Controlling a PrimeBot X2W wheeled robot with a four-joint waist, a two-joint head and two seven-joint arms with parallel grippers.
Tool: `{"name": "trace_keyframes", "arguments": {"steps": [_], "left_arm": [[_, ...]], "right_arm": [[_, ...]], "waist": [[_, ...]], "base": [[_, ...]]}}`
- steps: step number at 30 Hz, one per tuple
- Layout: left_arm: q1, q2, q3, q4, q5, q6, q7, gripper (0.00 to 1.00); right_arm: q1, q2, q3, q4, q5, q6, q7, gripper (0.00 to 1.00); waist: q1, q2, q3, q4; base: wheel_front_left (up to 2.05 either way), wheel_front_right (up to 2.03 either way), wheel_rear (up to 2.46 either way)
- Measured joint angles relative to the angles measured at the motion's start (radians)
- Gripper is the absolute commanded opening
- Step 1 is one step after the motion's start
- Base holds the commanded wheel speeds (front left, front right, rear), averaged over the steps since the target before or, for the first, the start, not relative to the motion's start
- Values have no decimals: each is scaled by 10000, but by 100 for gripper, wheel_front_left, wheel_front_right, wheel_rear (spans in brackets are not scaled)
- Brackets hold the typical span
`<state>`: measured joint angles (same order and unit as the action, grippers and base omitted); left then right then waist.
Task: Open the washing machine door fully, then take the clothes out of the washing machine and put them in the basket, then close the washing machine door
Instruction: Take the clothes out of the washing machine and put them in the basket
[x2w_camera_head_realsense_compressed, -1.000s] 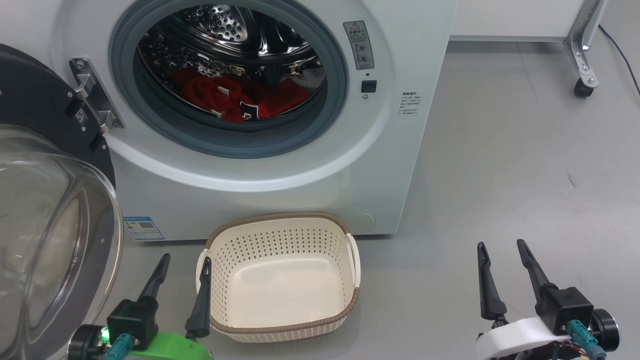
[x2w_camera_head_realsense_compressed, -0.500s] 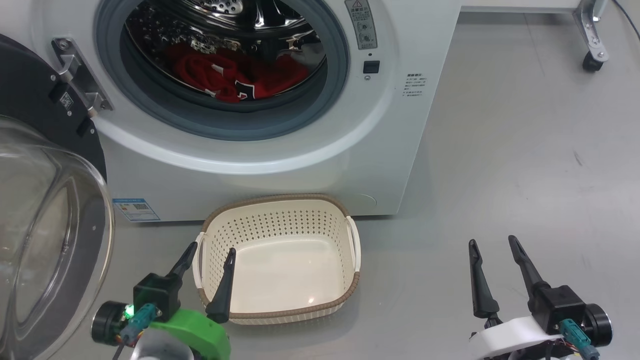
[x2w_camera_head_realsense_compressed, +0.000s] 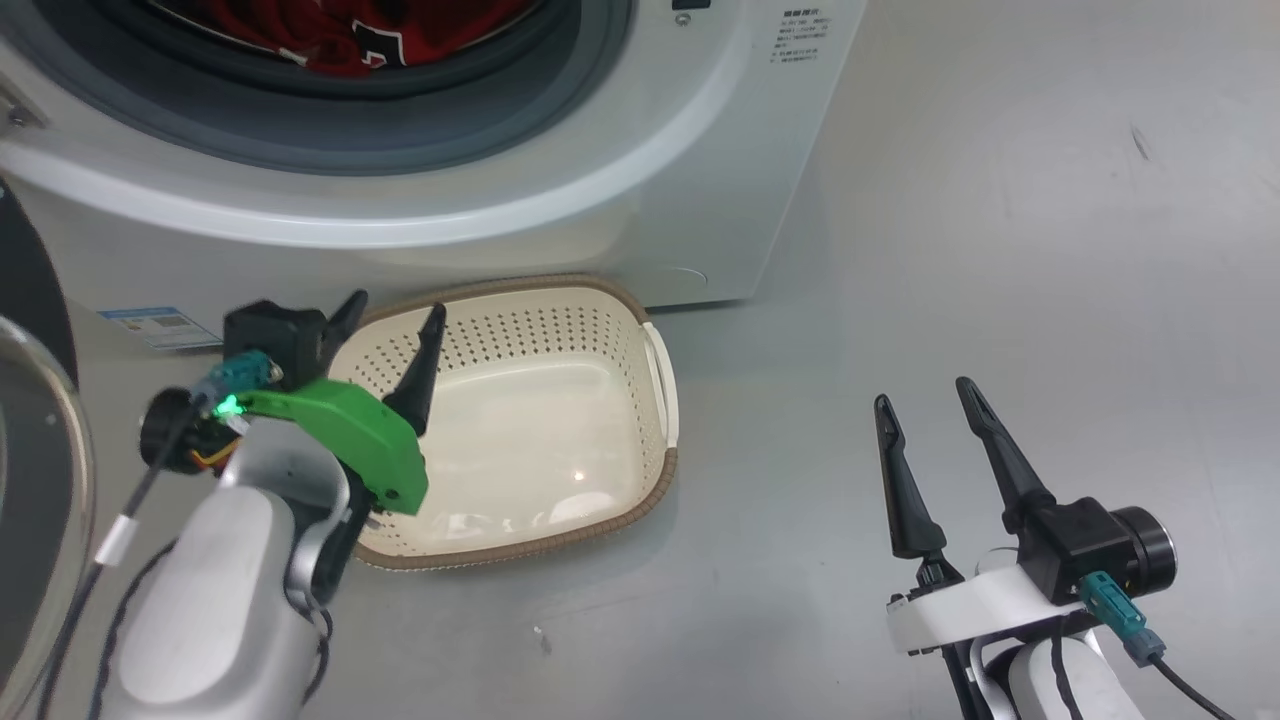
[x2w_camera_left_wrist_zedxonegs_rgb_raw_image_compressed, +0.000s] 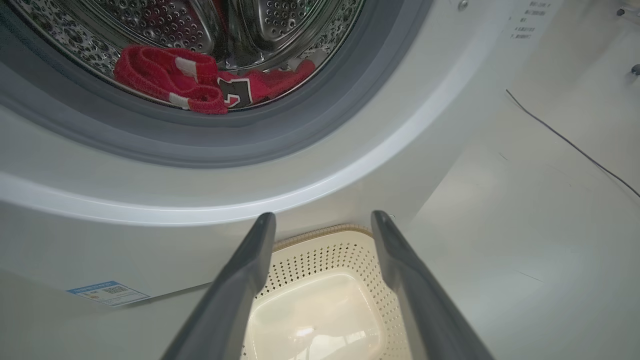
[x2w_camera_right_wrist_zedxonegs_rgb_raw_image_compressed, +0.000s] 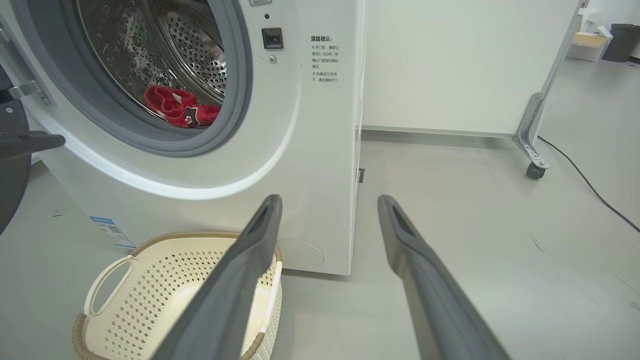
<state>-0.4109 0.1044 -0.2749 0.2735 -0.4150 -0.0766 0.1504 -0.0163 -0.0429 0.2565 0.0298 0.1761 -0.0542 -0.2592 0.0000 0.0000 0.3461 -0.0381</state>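
The washing machine (x2w_camera_head_realsense_compressed: 560, 200) stands with its door (x2w_camera_head_realsense_compressed: 30, 290) swung open at my left. The clothes (x2w_camera_head_realsense_compressed: 330, 40), red with white trim, lie in the steel drum, where both wrist views also catch the clothes (x2w_camera_left_wrist_zedxonegs_rgb_raw_image_compressed: 200, 85) (x2w_camera_right_wrist_zedxonegs_rgb_raw_image_compressed: 175, 107). The cream basket (x2w_camera_head_realsense_compressed: 645, 490) sits on the floor before the machine with nothing in it. My left gripper (x2w_camera_head_realsense_compressed: 395, 305) hovers open over the basket's back left rim, fingers pointing at the machine's front below the opening (x2w_camera_left_wrist_zedxonegs_rgb_raw_image_compressed: 324, 215). My right gripper (x2w_camera_head_realsense_compressed: 922, 392) is open above the floor, right of the basket (x2w_camera_right_wrist_zedxonegs_rgb_raw_image_compressed: 150, 280).
A blue label (x2w_camera_head_realsense_compressed: 160, 325) is stuck low on the machine's front. Right of the machine, a white panel stands on a metal leg with a caster (x2w_camera_right_wrist_zedxonegs_rgb_raw_image_compressed: 535, 170), and a black cable (x2w_camera_right_wrist_zedxonegs_rgb_raw_image_compressed: 585, 180) runs across the grey floor.
The head camera has tilted down, so the machine sits higher in view. My left gripper has come down and moved forward over the basket's back left rim. The right gripper has hardly moved.
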Motion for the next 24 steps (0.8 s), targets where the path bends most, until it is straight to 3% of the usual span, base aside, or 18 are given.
{"name": "trace_keyframes", "arguments": {"steps": [15,24], "left_arm": [[-3491,1452,468,978,-504,-337,2387,100],[-4917,2117,736,1400,-589,-357,3218,100]], "right_arm": [[-1087,-25,861,-234,978,-205,-2,100],[-1401,-27,1367,-242,1503,-408,-2,100]], "waist": [[1,0,1652,-1430],[1,0,2235,-2296]], "base": [[0,0,0],[0,0,0]]}}
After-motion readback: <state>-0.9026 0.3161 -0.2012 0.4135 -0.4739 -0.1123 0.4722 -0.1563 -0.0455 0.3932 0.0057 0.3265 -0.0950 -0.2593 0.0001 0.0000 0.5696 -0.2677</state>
